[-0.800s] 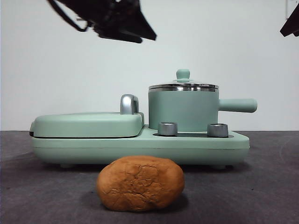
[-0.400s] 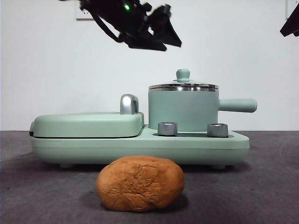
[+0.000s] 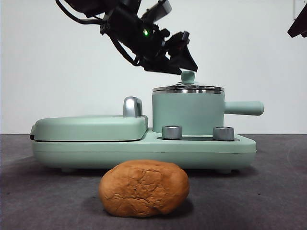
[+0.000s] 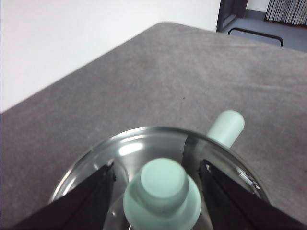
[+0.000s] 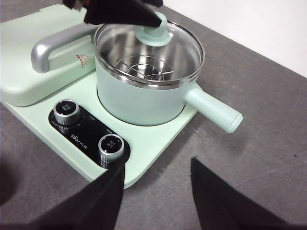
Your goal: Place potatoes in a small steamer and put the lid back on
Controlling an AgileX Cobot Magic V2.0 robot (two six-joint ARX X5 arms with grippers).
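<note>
Now left claw (image 4: pixel 158 184) open astride lid (image 4: pixel 144 158) knob

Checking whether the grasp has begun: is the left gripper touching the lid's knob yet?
Apart. In the left wrist view the left gripper stands open, a jaw on each side of the lid's knob, with a clear gap on both sides.

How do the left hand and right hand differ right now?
The left hand is open astride the mint-green knob of the glass lid, just above the small steamer; the right hand is open over bare table short of the cooker base, well back from the pot. The left one is at work; the right one waits. Neither holds anything.
</note>
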